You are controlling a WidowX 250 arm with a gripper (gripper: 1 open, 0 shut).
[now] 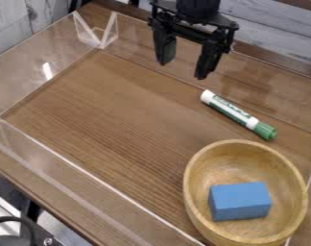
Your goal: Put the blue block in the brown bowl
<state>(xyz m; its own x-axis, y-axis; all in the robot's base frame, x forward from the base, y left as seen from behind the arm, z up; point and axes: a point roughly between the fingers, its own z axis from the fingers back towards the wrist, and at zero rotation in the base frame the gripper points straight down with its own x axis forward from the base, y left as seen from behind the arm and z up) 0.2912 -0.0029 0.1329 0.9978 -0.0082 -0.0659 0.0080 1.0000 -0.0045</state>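
Note:
The blue block (pixel 240 201) lies flat inside the brown bowl (pixel 201 169), a round tan wooden bowl at the front right of the table. My gripper (pixel 184 58) hangs well above and behind the bowl, near the table's far edge. Its two black fingers (pixel 162 47) stand apart and open, with nothing between them.
A green-and-white marker (pixel 238 113) lies on the wooden tabletop between the gripper and the bowl. Clear plastic walls (pixel 43 154) border the table on the left and front. A clear folded stand (pixel 97 31) sits at the back left.

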